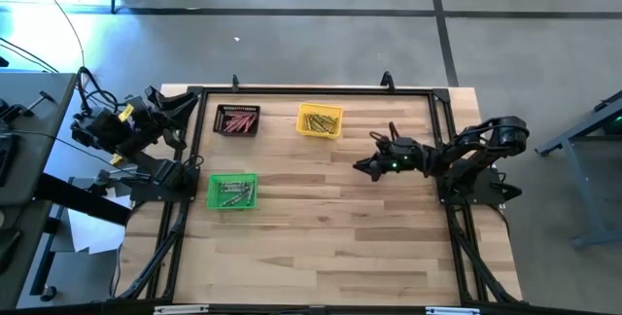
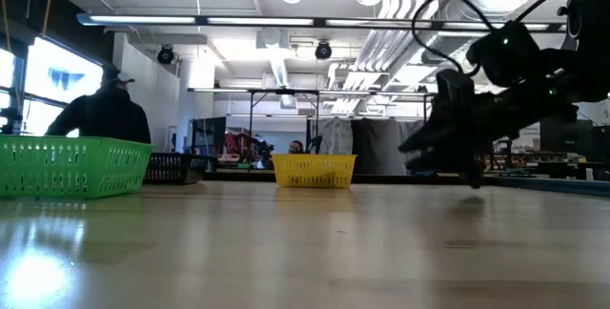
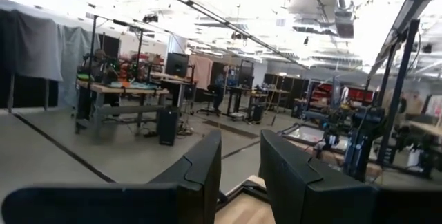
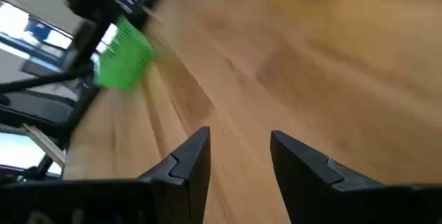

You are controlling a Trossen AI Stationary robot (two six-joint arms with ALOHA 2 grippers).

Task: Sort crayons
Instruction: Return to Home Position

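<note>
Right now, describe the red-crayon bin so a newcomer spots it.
On the wooden table, go to the top edge in the high view, nearest the left arm. The black bin sits left of the yellow bin, above the green bin; it alone holds red crayons.

Three bins; two arms; crayons beyond counting.
</note>
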